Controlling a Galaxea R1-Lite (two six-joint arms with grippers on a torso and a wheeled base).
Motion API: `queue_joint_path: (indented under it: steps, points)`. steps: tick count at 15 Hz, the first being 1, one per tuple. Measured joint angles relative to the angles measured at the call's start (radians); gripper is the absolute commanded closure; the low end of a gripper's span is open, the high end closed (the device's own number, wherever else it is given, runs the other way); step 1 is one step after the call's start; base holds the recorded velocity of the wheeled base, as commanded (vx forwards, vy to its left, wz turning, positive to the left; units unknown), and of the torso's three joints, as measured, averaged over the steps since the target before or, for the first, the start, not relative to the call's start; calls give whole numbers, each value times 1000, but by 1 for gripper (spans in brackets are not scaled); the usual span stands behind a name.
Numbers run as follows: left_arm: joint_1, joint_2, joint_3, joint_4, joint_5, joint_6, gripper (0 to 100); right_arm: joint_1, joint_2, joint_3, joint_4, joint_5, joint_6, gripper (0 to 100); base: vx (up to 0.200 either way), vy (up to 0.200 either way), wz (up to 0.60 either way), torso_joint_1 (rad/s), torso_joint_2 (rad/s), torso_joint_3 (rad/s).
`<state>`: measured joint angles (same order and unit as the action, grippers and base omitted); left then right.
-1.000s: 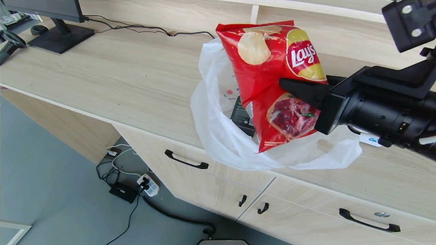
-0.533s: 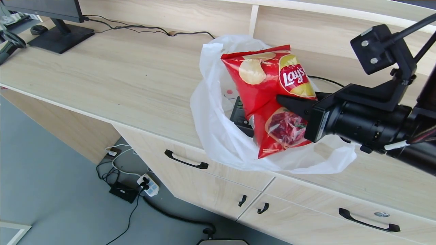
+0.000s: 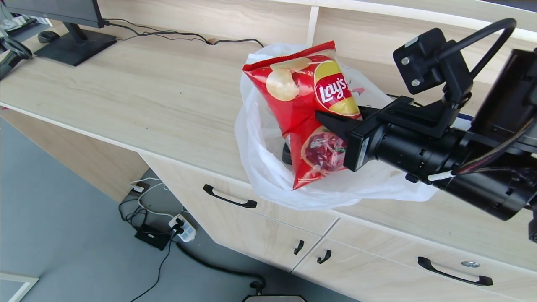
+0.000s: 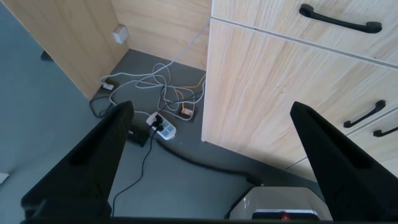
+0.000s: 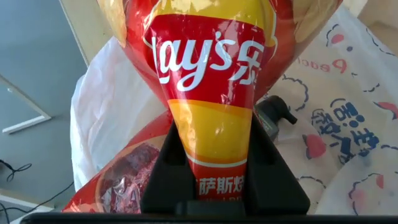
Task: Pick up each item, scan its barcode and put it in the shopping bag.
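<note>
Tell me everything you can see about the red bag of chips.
The bag of chips is glossy red film, puffed, with crimped ends. It has pictures of pale chips near the top, a round red-and-yellow logo, and a reddish food picture lower down. It hangs tilted, top leaning to the robot's left, pinched at its middle by the right gripper, which creases it. Its lower end dips into the open white shopping bag, beside a dark item there; contact with either is unclear.

I stand at what looks like a shop checkout: a long wooden worktop with drawers, a monitor and a white shopping bag.
</note>
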<state>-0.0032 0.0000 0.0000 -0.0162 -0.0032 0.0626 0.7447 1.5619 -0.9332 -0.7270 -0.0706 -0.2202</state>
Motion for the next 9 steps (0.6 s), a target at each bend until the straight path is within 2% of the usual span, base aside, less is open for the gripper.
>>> queue_joint_path:
  steps: [3,4,8,9]
  points:
    - [0,0,0,0,0,0,0,-2,47,7,-48,1,5,100,0,0,0,0,0,0]
    - [0,0,0,0,0,0,0,-30,54,10,-67,8,8,100,0,0,0,0,0,0]
    - [0,0,0,0,0,-3,0,-227,50,32,-104,69,11,100,0,0,0,0,0,0]
    - [0,0,0,0,0,-3,0,-271,47,29,-103,114,7,100,0,0,0,0,0,0]
